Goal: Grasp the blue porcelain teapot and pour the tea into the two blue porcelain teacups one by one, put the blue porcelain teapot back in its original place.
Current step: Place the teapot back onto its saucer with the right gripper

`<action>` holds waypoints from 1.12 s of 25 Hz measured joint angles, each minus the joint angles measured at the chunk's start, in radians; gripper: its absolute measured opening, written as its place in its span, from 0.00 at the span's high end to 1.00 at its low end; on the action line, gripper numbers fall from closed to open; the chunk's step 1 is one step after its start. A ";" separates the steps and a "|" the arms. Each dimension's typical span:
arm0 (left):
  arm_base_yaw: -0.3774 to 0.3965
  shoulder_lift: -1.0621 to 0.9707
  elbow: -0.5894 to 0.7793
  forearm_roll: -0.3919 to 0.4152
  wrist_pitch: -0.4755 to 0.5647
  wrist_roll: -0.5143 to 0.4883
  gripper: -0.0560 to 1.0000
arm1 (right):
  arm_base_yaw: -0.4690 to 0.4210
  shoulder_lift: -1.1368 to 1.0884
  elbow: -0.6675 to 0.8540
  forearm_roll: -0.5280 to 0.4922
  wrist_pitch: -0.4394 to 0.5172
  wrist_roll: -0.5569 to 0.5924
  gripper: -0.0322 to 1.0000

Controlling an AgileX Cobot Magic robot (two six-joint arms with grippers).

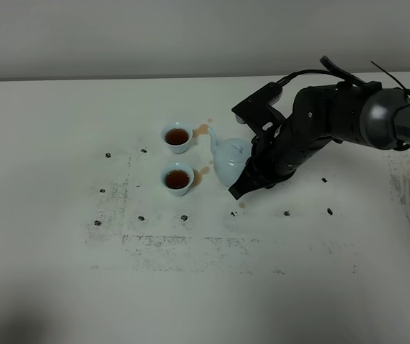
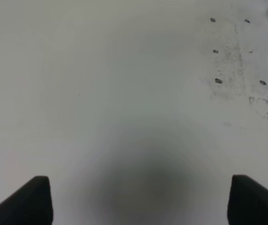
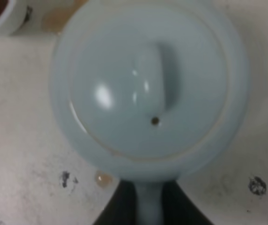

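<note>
You had one blue porcelain teapot (image 1: pixel 229 163) and two blue porcelain teacups on the table (image 1: pixel 62 287), the far teacup (image 1: pixel 177 137) and the near teacup (image 1: pixel 177 178) set one behind the other just to the left of the pot. Both cups held dark brown tea. The teapot sat near the middle of the table, its short curved spout aimed toward the far cup, close to both cups but touching neither.

Your right gripper (image 3: pixel 149 206) was closed on the teapot's handle: the right wrist view showed two dark fingers pressed against either side of the pale-blue handle stub, with the round lid (image 3: pixel 148 89) and its elongated knob filling the frame. The glaze was smooth and glossy, catching small highlights, and a tiny vent hole sat in the lid beside the knob.

Your left gripper (image 2: pixel 138 199) hung over bare tabletop with its two dark fingertips spread wide apart and nothing between them.

The table was matte white, scuffed with grey smudged lines forming a rough rectangle and dotted with small dark marks. You had several brownish tea stains (image 1: pixel 202 130) on the surface around the cups and beside the pot. A plain pale wall ran behind the table.
</note>
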 joint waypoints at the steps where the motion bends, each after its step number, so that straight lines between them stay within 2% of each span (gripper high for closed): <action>1: 0.000 0.000 0.000 0.000 0.000 0.000 0.26 | 0.000 0.005 0.000 0.007 -0.003 -0.005 0.92; 28: 0.000 0.000 0.000 0.000 0.000 0.000 0.26 | 0.000 0.021 0.000 0.029 -0.012 -0.015 0.92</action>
